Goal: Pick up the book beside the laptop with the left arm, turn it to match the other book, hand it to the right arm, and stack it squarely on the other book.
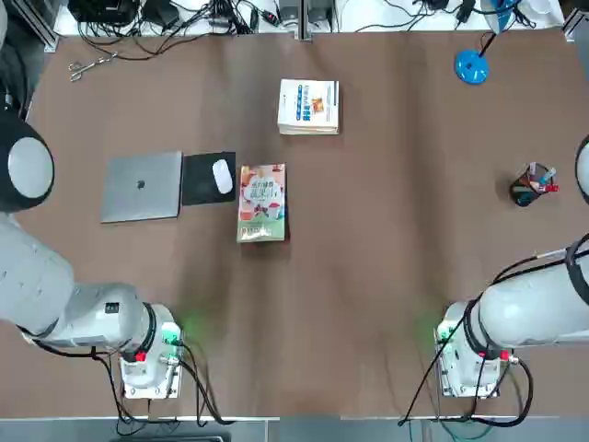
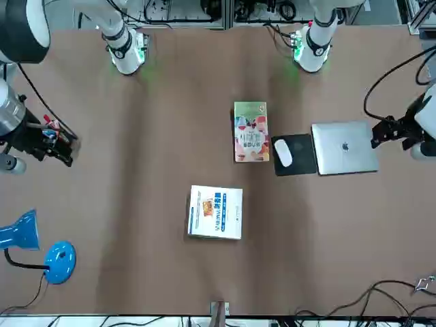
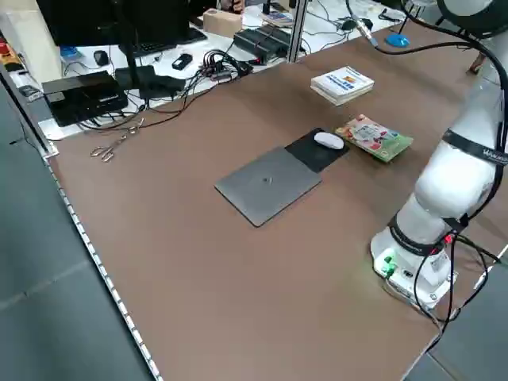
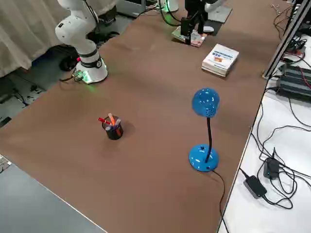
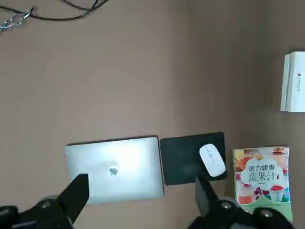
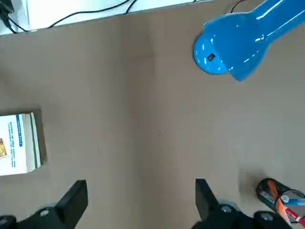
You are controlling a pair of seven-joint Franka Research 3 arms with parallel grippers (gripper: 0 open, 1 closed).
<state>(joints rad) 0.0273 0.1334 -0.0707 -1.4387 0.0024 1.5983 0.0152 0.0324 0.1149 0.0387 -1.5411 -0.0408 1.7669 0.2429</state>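
the book (image 5: 261, 177) lies flat beside the spread, empty left end effector (image 5: 141, 196).

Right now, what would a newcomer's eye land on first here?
Probably the colourful book lying mid-table beside the black mouse pad and silver laptop, with the white book farther from the arms. Next, the bright blue desk lamp at the far right corner.
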